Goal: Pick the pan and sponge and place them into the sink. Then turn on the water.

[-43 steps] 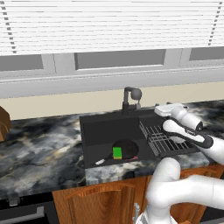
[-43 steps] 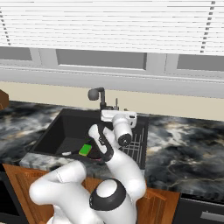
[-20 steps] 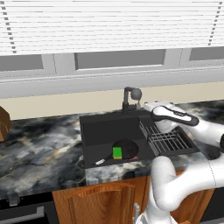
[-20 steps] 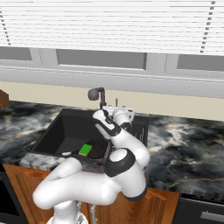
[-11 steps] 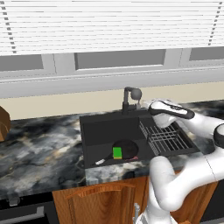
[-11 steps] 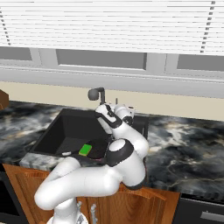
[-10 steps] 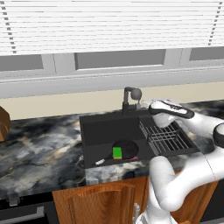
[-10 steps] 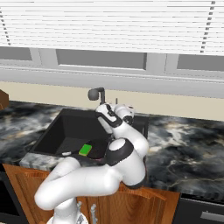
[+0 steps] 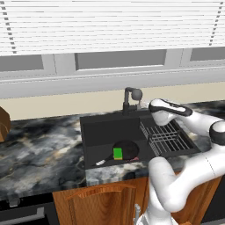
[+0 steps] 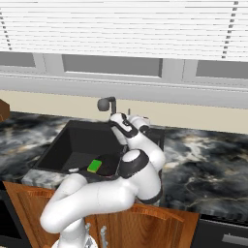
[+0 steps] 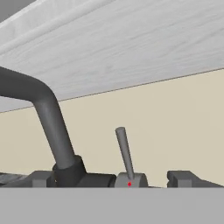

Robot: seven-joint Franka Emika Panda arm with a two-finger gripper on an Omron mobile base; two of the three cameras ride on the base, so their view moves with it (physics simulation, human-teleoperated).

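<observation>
Reaching toward the faucet [image 9: 132, 97] with my gripper [image 11: 113, 179], I am keeping the fingers [image 11: 41, 178] spread wide and released, grasping nothing. In the hand view, a thin grey lever [image 11: 124, 151] is standing upright between the two fingertips, just beyond them, with the faucet's dark curved neck rising to its left against the beige wall [image 11: 175, 127].

The pan [image 9: 125, 150] is lying on the floor of the sink [image 9: 94, 132], handle pointing toward the front left corner, well apart from my fingers. The sponge [image 9: 117, 153] is resting on the pan's near edge.

The left base view is showing the wire rack [image 9: 167, 137] filling the sink's right part, under my forearm; in the right base view my arm is covering that rack, while the sponge [image 10: 94, 165] is still visible. The hand view is giving the lever most clearly.

Around the sink, a dark marbled counter [image 9: 39, 145] is running over brown wooden cabinets [image 9: 101, 197], with a window with white blinds [image 9: 110, 26] above.
</observation>
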